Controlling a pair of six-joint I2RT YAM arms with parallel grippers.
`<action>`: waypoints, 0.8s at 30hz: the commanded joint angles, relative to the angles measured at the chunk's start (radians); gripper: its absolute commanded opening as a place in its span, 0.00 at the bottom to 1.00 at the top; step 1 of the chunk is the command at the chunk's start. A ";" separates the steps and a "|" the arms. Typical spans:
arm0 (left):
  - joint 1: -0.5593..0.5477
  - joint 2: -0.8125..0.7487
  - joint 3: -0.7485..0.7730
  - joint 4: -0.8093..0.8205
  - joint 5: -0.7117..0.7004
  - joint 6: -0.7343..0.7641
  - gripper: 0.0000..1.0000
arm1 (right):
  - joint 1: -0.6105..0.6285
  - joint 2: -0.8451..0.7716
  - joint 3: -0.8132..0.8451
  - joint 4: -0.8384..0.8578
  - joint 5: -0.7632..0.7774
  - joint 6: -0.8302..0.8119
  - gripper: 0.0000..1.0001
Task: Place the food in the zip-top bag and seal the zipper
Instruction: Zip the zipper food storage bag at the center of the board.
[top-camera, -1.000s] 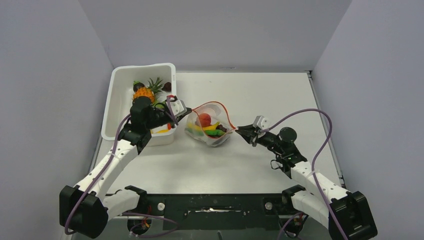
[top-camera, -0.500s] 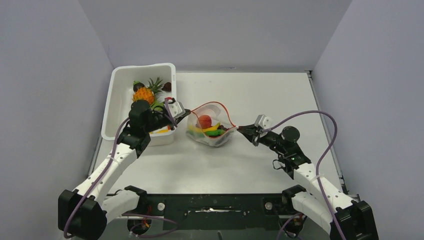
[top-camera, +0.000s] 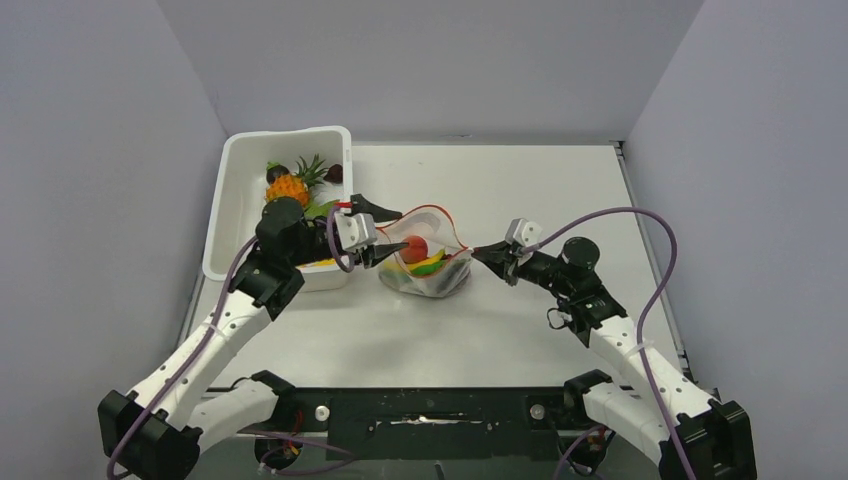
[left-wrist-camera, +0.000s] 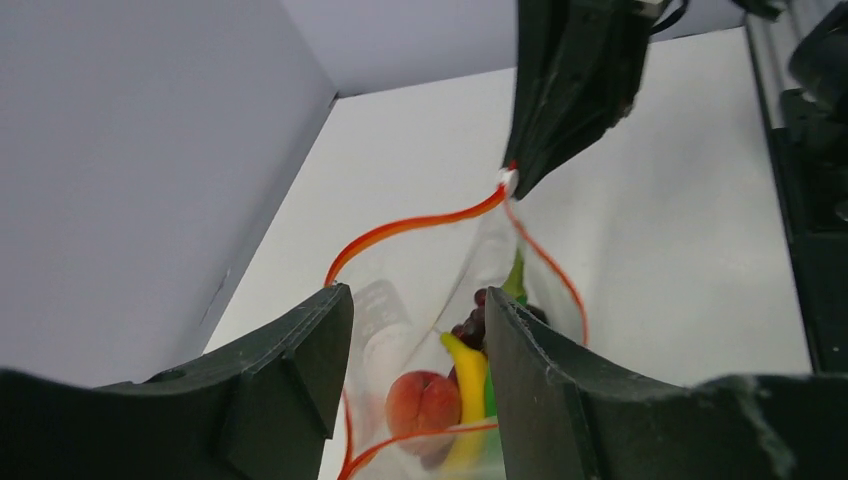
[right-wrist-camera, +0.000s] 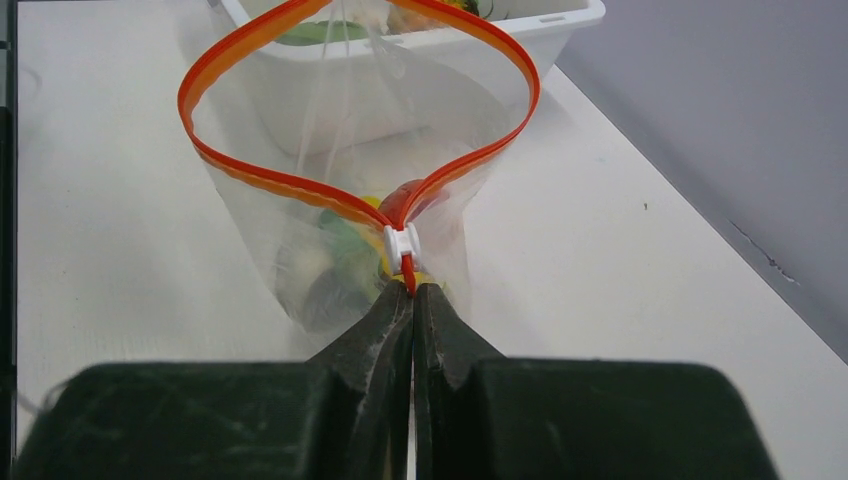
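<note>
Zip-top bag (top-camera: 432, 282), clear, crinkly, upright, mouth wide open

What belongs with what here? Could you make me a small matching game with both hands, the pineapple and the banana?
Things:
1. left hand
2. right hand
3. pineapple
4. banana

States or places:
A. inside the clear bag
B. open, at the bag's mouth
C. in the white tub
D. shut on the end of the zipper

Pairs: 1-B, 2-D, 3-C, 4-A
</note>
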 joint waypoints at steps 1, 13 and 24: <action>-0.095 0.035 0.067 0.039 0.063 0.021 0.51 | -0.005 0.009 0.081 -0.001 -0.062 -0.034 0.00; -0.211 0.193 0.122 0.022 0.057 0.128 0.52 | 0.023 0.005 0.110 -0.058 -0.099 -0.071 0.00; -0.251 0.311 0.188 -0.019 0.062 0.193 0.46 | 0.072 0.014 0.109 -0.065 -0.086 -0.106 0.00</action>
